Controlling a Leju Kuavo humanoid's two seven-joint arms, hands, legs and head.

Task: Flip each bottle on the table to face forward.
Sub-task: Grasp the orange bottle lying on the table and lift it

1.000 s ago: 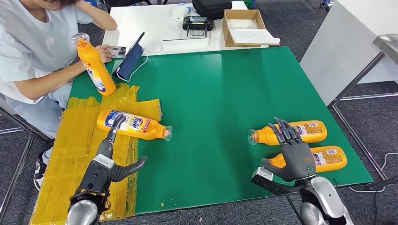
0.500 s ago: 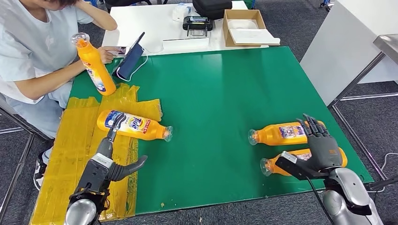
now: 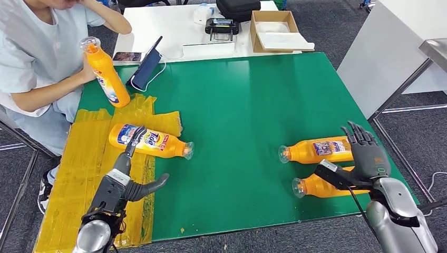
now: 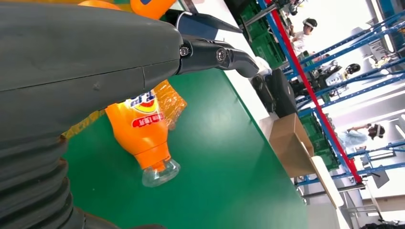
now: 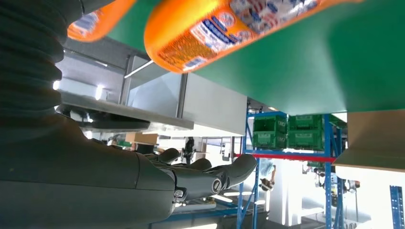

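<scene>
3 bottles lie flat on the green worktop (image 3: 242, 100), 1 stands upright at a person's hand. The labelled bottle (image 3: 150, 141) rests on yellow sheeting (image 3: 89, 158), logo upward. The 2 right-hand bottles (image 3: 316, 150) lie side by side, caps toward centre, presumably awaiting turning (labels partly legible). Left hand (image 3: 126, 176) hovers beside the labelled bottle, fingers apart, empty. Right hand (image 3: 366, 158) poised over the pair's bases, fingers spread, holding nothing.

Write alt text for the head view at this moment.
Three orange bottles lie on a green table: one on yellow sheeting under the open left hand, two beside the open right hand. A fourth bottle stands upright beside a seated person.
</scene>
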